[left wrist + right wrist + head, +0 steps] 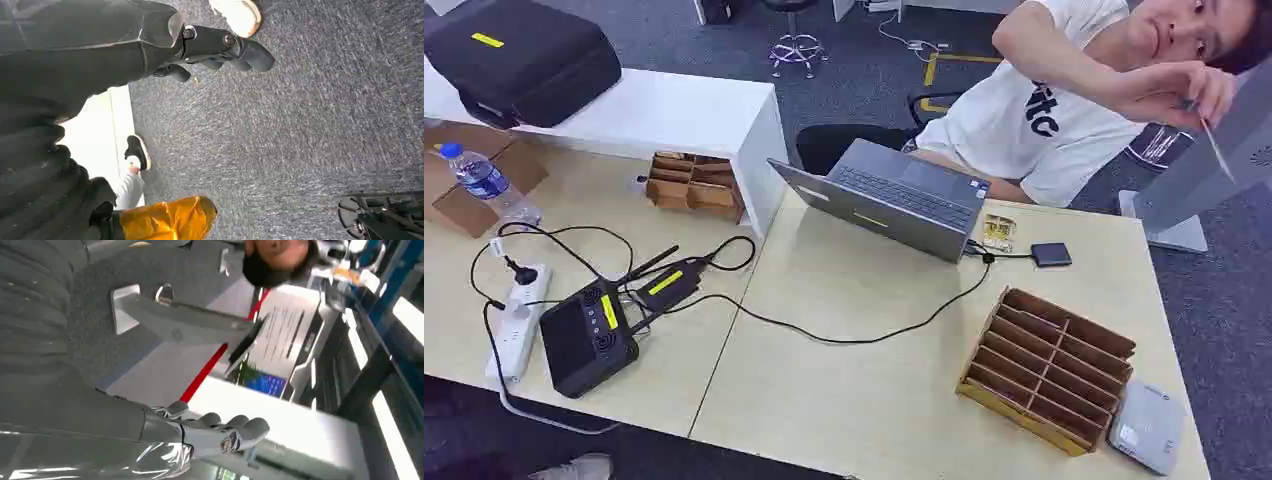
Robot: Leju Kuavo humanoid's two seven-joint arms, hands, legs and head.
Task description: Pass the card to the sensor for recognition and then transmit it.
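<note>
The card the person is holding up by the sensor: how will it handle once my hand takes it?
The card looks thin and flat, seen almost edge-on in the person's hand, so it is probably light and fairly stiff, with slight flex. Its smooth faces could slip in a loose pinch. The right hand has thick fingers, so gripping such a thin edge may be fiddly.

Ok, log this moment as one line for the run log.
card: held by person's hand, beside sensor stand | left hand: over carpet, nothing held | right hand: nothing held | phase: not yet taken
</note>
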